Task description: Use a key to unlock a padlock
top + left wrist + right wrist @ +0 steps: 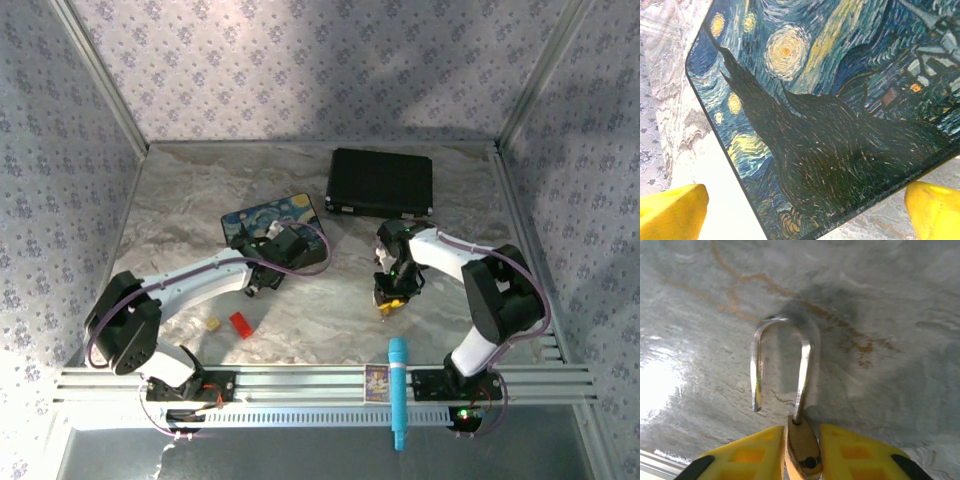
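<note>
Gripping the padlock (pixel 801 450) by its brass body, your right end effector (pixel 802 435) is closed on it, one yellow finger (pixel 750 455) pressed to each face. It holds the padlock low over the table (pixel 890 315), right of centre and toward the near edge in the top view. Item: one padlock, small. The body is brass-gold, rounded at the shoulders, smooth and hard. The shackle (pixel 805 370) is a thin, polished silver U. One leg sits in the body and the other ends free beside it, so you may judge the shackle sprung. Whether the bow touches the table cannot be told. Handling: expect it to be light, rigid throughout, slick on every surface and not fragile. A body this small and rounded will likely twist or slip if your squeeze sits off-centre. Take hold across the broad faces of the body, as now, and never by the shackle, which would probably swivel on its seated leg. Your left end effector (pixel 802 212) is spread wide and holds nothing, poised above a rounded corner of the painted box (pixel 815 125). That box has a flat lid with a swirling night sky in blue, yellow and black, finely scratched, and a thin dark edge. The table has a glossy marbled grey-white finish with rust-coloured veins and a strong glare patch. Also on the table: a black case (pixel 381 182) at the far side, plus a red block (pixel 241 324) and a small yellow piece (pixel 213 324) near the left arm.
</note>
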